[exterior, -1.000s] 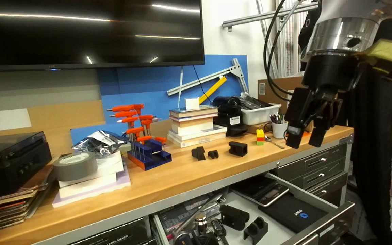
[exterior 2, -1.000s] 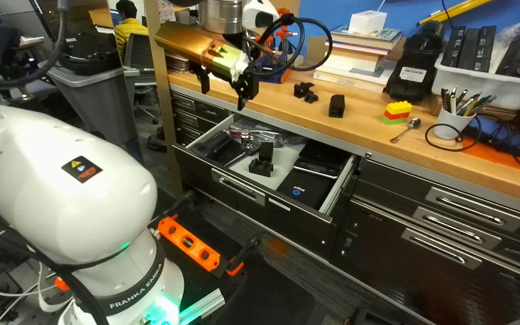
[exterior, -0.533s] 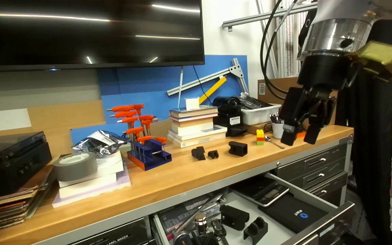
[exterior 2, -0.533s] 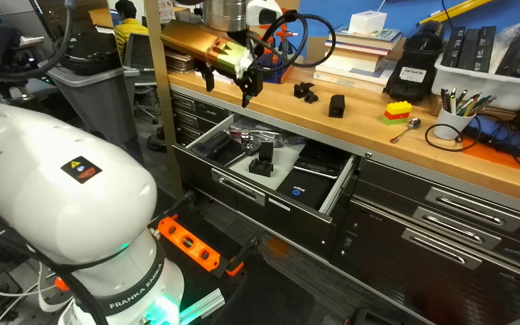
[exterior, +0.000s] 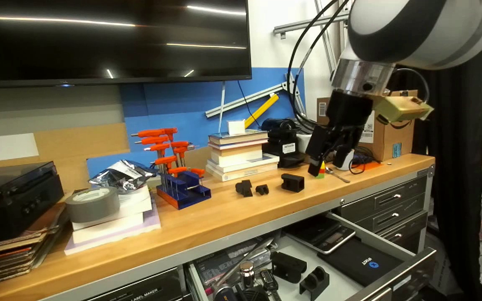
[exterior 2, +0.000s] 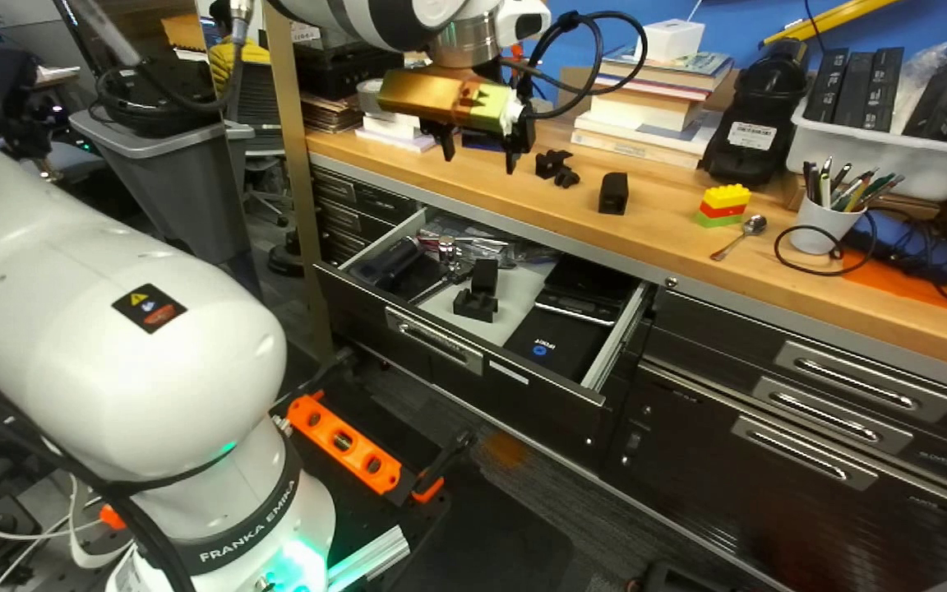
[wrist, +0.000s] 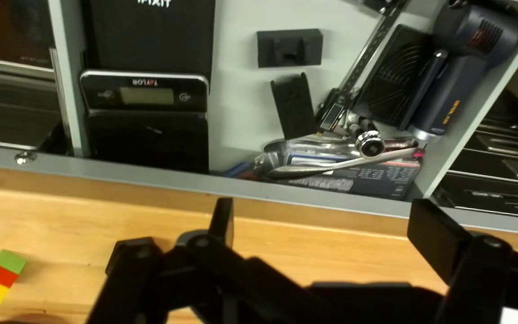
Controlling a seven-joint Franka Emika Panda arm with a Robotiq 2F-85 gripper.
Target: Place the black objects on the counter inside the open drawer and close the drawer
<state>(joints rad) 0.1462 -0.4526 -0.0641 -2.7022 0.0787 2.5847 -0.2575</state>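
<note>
Jaws: spread wide, with nothing between them — above the tabletop (exterior 2: 662,222). If lowered out of line, they may strike what they should straddle.
Left piece (exterior 2: 552,163): on the tabletop, not yet put away; its uneven shape may twist in a poor grip.
Small piece (exterior 2: 566,178): just beside the left piece — so a grasp at one could knock the other.
Block (exterior 2: 613,194): on the tabletop too, right of both; what seems to be it is partly hidden by the jaws in the wrist view, so a sideways swing might nudge it.
Drawer (exterior 2: 539,403): pulled open; left to right, a dark tool (exterior 2: 391,261), packets (exterior 2: 486,251), two more black pieces (exterior 2: 475,306), an IFIXIT case (exterior 2: 557,341) and a scale (exterior 2: 584,298). Anything stacked too high could jam it on closing.
Cup (exterior 2: 820,240): pens (exterior 2: 827,182), leaning.
Tub (exterior 2: 852,152): dark boxes (exterior 2: 884,89) and clear wrap (exterior 2: 916,86), likely no part of this task.
</note>
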